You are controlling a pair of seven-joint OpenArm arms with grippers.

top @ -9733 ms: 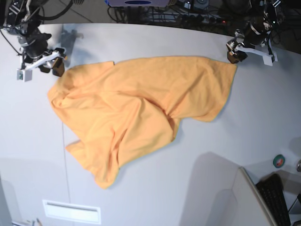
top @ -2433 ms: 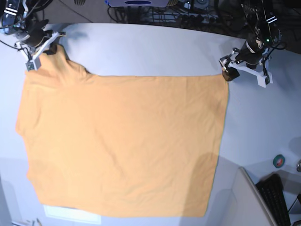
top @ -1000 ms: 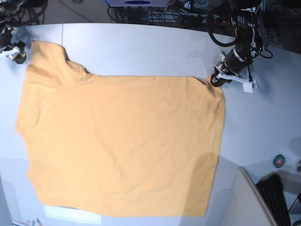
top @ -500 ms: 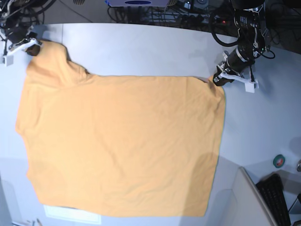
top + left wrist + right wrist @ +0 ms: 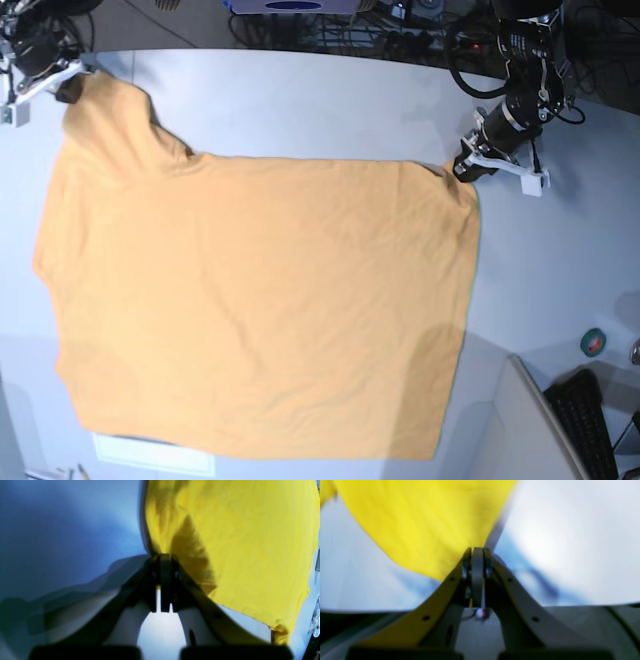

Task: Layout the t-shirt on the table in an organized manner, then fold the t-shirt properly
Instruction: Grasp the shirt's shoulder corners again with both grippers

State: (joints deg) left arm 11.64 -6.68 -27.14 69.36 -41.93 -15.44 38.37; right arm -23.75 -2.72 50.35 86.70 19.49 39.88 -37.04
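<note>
Pincers (image 5: 161,555) (image 5: 478,548) clenched on t-shirt (image 5: 260,300) corners — wrist views only, table (image 5: 330,100) beneath

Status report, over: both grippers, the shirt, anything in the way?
Left gripper shut on a t-shirt corner. Right gripper shut on the far sleeve tip. Shirt spread flat on the table, plain side up. Nothing on the cloth.

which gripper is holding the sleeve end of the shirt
The right gripper, at the base view's top left, pinches the sleeve tip of the t-shirt; the left gripper holds the hem corner instead.
</note>
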